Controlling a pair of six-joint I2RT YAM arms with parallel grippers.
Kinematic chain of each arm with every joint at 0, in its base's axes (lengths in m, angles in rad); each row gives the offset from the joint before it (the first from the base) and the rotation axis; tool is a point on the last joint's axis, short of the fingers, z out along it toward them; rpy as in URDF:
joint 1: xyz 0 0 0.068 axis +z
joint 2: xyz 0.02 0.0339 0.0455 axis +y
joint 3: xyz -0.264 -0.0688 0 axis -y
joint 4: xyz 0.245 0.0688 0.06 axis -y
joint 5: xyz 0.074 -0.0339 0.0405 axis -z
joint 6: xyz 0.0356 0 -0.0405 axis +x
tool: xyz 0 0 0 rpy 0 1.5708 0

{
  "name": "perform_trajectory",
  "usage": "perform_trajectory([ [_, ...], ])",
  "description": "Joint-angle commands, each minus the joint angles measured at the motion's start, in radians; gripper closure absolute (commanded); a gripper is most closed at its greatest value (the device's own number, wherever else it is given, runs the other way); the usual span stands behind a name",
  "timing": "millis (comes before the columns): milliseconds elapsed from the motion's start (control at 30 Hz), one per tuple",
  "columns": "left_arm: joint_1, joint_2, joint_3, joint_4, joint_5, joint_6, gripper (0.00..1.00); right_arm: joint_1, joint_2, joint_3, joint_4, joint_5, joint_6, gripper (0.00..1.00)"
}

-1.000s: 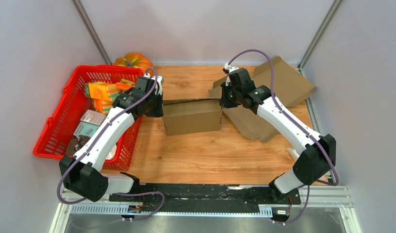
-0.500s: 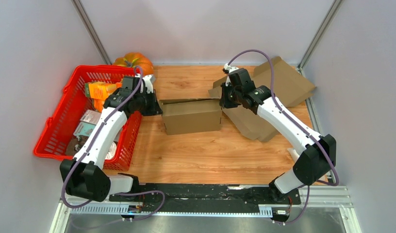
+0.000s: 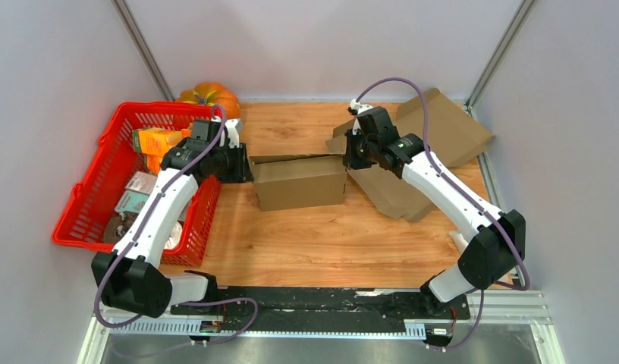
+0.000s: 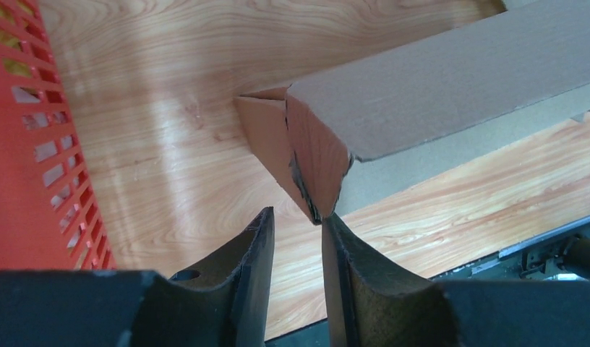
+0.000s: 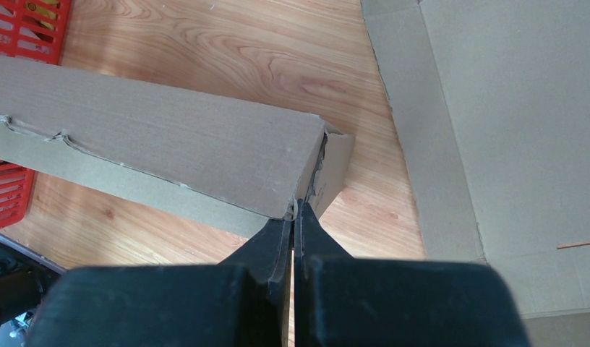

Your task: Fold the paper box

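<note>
Left fingers (image 4: 257, 278) parted beside paper box (image 4: 451, 79) corner; right fingers (image 5: 274, 242) clenched (hold unclear).

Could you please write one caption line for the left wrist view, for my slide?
Open left tool at the corner of the paper box, on a wooden table beside the red basket.

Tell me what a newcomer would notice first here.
A brown cardboard box sits in the middle of the wooden table, the right pincer shut on its right corner and the left pincer open at its left corner. A bright red plastic basket of packets fills the left side, with an orange pumpkin behind it. Flat brown cardboard sheets lie at the back right.
</note>
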Motion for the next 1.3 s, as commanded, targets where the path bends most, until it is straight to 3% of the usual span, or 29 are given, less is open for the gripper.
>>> perform_trajectory([
  [0,-0.005,-0.059,0.062,-0.011,-0.042,-0.006,0.61,0.015,0.016,-0.031,-0.082,-0.064,0.011,1.00],
  [233,-0.009,-0.003,0.122,-0.020,-0.048,-0.006,0.63,0.015,0.019,-0.015,-0.085,-0.069,0.010,1.00],
  [433,-0.055,0.037,0.136,-0.020,-0.114,0.000,0.78,0.015,0.021,-0.022,-0.080,-0.073,0.014,1.00],
  [467,-0.068,0.040,0.138,-0.020,-0.131,0.006,0.85,0.014,0.024,-0.022,-0.080,-0.073,0.013,1.00],
  [600,-0.153,0.043,0.110,-0.054,-0.334,0.035,1.00,0.015,0.025,-0.028,-0.079,-0.070,0.011,1.00],
  [767,-0.198,-0.038,-0.103,0.018,-0.356,-0.009,1.00,0.017,0.008,-0.082,-0.042,-0.058,0.023,1.00],
  [833,-0.203,-0.067,-0.112,0.016,-0.375,-0.008,1.00,0.022,-0.016,-0.134,0.010,-0.037,0.023,1.00],
  [1033,-0.204,-0.044,-0.002,-0.030,-0.370,0.023,0.99,0.031,-0.035,-0.154,0.061,-0.004,0.010,1.00],
  [1100,-0.203,-0.017,0.070,-0.042,-0.343,0.021,0.91,0.031,-0.027,-0.121,0.033,-0.004,0.003,1.00],
  [1133,-0.203,-0.006,0.089,-0.043,-0.336,0.021,0.77,0.029,-0.021,-0.111,0.024,-0.003,0.000,1.00],
  [1267,-0.201,0.069,0.188,-0.062,-0.315,0.037,0.74,0.031,-0.019,-0.097,0.015,-0.003,-0.010,1.00],
])
